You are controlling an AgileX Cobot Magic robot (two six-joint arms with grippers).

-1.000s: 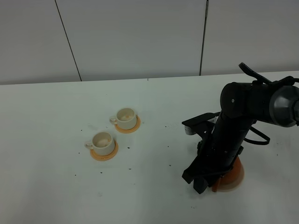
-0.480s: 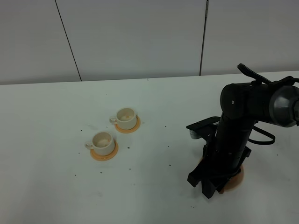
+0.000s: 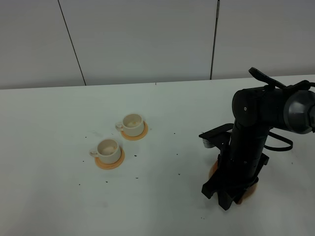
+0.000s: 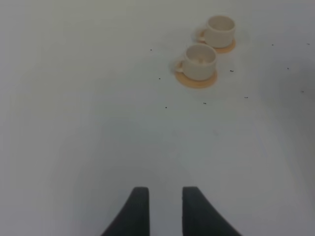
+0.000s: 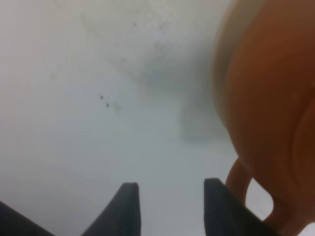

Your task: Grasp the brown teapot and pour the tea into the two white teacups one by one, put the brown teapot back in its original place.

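Note:
Two white teacups (image 3: 133,123) (image 3: 107,147) stand on small orange coasters left of centre; the left wrist view shows both cups (image 4: 220,30) (image 4: 199,60) with pale insides and no tea visible. The brown teapot (image 5: 268,98) fills one side of the right wrist view, its loop handle (image 5: 243,189) just outside one finger. My right gripper (image 5: 170,196) is open over bare table beside the pot. From above, the right gripper (image 3: 222,198) and its arm cover most of the teapot (image 3: 249,189). The original place is hidden beneath them. My left gripper (image 4: 161,199) is open and far from the cups.
The white table (image 3: 59,196) carries small dark specks around the cups and in the middle. A pale panelled wall (image 3: 147,39) rises behind the table's far edge. The right arm's black cable (image 3: 280,145) loops out beside the arm.
The right arm has shifted right and toward the near edge, covering more of the teapot. The cups have not moved.

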